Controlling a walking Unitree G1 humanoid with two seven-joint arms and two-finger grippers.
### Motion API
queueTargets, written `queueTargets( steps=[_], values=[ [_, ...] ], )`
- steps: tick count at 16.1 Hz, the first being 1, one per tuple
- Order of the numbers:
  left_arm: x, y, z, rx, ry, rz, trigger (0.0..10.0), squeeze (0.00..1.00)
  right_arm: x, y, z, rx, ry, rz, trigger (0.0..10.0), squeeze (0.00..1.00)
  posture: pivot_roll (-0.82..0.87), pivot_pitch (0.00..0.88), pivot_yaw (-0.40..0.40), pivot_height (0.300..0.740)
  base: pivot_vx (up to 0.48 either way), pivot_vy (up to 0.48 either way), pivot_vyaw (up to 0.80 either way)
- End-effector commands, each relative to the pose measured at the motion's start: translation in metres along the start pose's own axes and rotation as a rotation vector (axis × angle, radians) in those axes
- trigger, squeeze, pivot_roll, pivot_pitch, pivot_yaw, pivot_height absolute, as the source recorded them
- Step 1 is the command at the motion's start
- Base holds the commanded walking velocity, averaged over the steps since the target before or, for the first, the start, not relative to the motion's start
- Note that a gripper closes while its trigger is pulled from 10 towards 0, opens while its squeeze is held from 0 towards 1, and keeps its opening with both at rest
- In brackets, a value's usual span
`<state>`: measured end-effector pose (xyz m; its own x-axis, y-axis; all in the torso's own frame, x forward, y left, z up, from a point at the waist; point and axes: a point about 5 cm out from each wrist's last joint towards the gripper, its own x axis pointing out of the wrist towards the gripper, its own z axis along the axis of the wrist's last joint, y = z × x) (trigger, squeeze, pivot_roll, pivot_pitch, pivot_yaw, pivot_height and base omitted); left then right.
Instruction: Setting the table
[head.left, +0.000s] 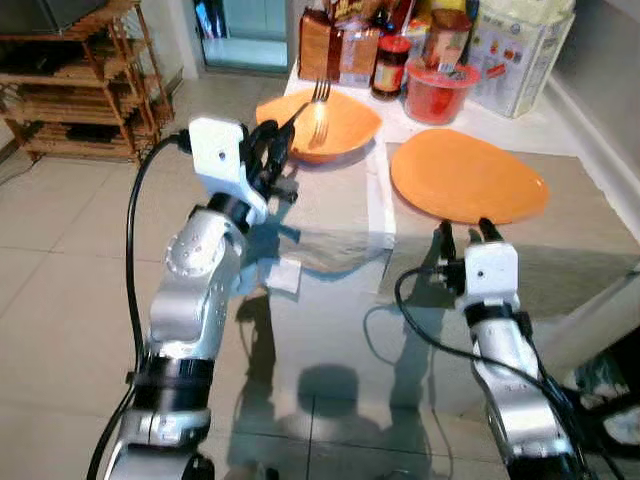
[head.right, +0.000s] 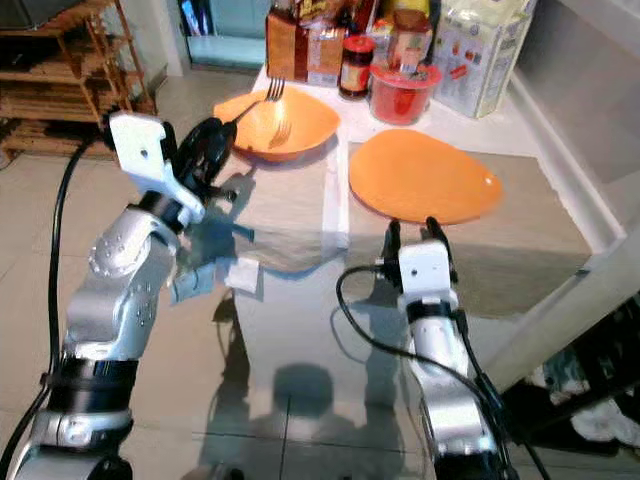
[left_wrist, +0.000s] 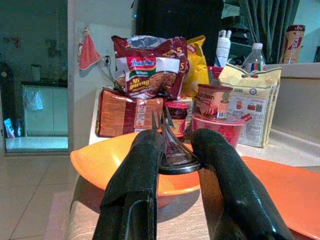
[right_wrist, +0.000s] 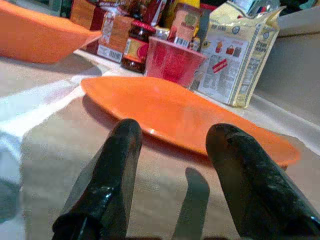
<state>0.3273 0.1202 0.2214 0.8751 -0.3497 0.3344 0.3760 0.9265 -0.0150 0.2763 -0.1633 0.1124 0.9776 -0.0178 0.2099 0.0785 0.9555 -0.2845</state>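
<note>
My left fingers (left_wrist: 150, 165) pinch the fork (head.left: 318, 105) by its handle, tines over the orange bowl (head.left: 345, 125). My right fingers (right_wrist: 125, 150), spread and empty, face the orange plate (head.left: 470, 180). I'd best lower the fork gently, level, beside the plate on the bench (head.left: 560, 250).

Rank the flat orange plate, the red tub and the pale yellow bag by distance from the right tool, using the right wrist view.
1. Flat orange plate, just ahead of the right tool.
2. Red tub, behind the plate.
3. Pale yellow bag, beside the tub, slightly farther back.
</note>
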Motion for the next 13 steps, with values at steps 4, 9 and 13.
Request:
queueTargets(
  steps=[4, 9, 13],
  values=[
    [0.0037, -0.0020, 0.0027, 0.000, -0.004, 0.000, 0.0, 0.00, -0.0034, -0.0015, -0.0044, 0.001, 0.014, 0.001, 10.0, 0.00, 0.04, 0.000, -0.021, 0.722, -0.462, 0.000, 0.00],
    [0.0058, -0.0083, 0.0047, 0.008, -0.025, -0.046, 0.0, 0.00, -0.0050, -0.0023, -0.0050, -0.004, 0.017, 0.000, 10.0, 0.00, 0.03, 0.000, -0.018, 0.722, -0.049, 0.000, 0.00],
    [0.0064, -0.0081, 0.0055, -0.007, -0.032, -0.049, 0.0, 0.00, -0.0053, -0.0030, -0.0057, -0.004, 0.020, -0.004, 10.0, 0.00, 0.03, 0.000, -0.015, 0.722, 0.000, -0.360, 0.00]
  ],
)
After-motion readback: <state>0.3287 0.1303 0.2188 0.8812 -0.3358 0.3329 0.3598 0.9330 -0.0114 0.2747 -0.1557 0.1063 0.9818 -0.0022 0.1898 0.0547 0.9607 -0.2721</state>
